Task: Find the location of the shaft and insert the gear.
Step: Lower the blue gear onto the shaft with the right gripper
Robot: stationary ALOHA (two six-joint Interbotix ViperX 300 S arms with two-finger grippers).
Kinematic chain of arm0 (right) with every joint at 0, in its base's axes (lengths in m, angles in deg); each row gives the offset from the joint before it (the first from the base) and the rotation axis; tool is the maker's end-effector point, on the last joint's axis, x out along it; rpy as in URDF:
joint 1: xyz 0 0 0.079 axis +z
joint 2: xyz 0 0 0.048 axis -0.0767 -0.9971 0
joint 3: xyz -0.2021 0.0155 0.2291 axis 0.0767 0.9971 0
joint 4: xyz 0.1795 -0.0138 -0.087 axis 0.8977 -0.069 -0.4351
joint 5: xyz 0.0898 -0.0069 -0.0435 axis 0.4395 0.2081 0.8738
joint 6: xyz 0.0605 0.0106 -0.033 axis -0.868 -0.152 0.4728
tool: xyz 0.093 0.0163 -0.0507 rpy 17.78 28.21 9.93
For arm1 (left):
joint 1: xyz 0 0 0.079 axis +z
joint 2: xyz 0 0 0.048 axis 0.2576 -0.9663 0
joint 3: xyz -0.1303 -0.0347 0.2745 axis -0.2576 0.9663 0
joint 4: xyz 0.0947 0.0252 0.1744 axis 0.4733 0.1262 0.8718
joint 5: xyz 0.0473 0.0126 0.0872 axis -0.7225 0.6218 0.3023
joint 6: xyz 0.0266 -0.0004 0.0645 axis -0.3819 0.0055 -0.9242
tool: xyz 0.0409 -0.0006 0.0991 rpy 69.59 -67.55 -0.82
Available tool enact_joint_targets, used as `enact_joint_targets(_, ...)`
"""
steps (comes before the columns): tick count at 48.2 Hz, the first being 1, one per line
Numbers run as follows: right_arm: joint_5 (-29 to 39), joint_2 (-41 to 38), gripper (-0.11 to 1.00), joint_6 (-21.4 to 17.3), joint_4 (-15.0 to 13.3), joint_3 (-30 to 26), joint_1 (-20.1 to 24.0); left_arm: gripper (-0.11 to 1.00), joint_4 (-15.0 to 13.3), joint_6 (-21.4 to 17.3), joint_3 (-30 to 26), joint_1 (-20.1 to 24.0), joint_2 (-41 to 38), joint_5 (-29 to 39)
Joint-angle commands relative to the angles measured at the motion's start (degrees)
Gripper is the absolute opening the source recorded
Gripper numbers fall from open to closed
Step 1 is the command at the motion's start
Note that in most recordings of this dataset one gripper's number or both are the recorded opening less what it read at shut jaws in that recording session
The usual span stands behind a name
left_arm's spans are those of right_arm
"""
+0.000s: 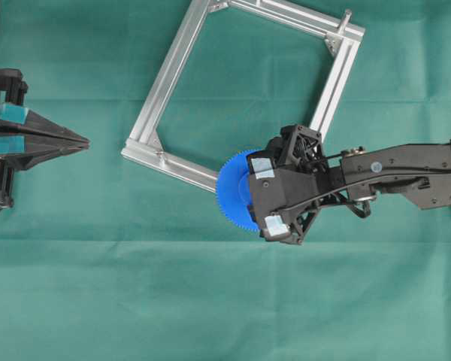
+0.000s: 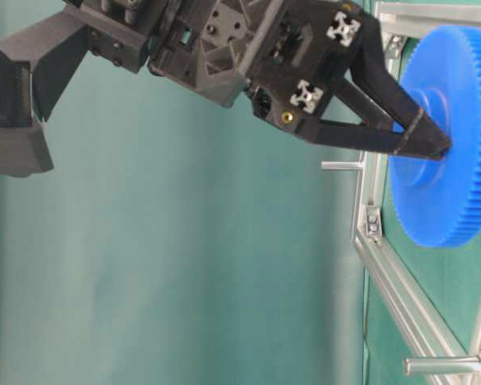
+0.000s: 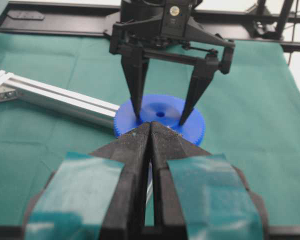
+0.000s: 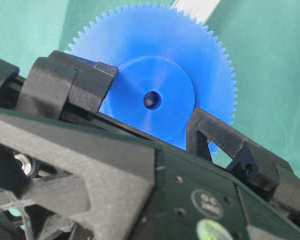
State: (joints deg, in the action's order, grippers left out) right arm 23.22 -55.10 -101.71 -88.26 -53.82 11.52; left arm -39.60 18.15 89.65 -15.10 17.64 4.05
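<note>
The blue gear (image 1: 230, 184) is held flat above the near corner of the aluminium frame (image 1: 165, 83), its centre hole empty. My right gripper (image 1: 248, 189) is shut on the gear's raised hub, one finger on each side; this shows in the right wrist view (image 4: 151, 102) and the left wrist view (image 3: 160, 119). In the table-level view a thin silvery shaft (image 2: 341, 166) sticks out of the frame beside the gear (image 2: 449, 200); I cannot see its base. In the overhead view the shaft is hidden. My left gripper (image 1: 85, 143) is shut and empty at the far left.
A stubbier grey peg (image 1: 347, 15) stands at the frame's far right corner and also shows in the table-level view (image 2: 441, 366). The green cloth (image 1: 210, 301) covers the table. The frame bar (image 3: 55, 95) runs left of the gear.
</note>
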Motion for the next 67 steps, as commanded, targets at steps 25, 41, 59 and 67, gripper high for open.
enact_joint_targets(25, -0.1, -1.8, 0.69, -0.1, 0.4, 0.7, 0.4, 0.00, -0.1, 0.1, -1.4, -0.2, -0.5, -0.3)
enact_joint_targets(41, -2.5, -2.6, 0.69, -0.1, 0.4, 1.8, 0.4, 0.00, -0.1, 0.1, -1.4, -0.2, -0.5, -0.3)
enact_joint_targets(59, -4.8, -4.0, 0.69, -0.1, 0.4, 2.7, 0.3, 0.00, -0.1, 0.1, -1.4, -0.2, -0.5, -0.3)
enact_joint_targets(67, -4.9, -4.4, 0.69, -0.1, 0.4, 2.8, 0.2, 0.00, -0.1, 0.1, -1.3, -0.2, -0.5, -0.3)
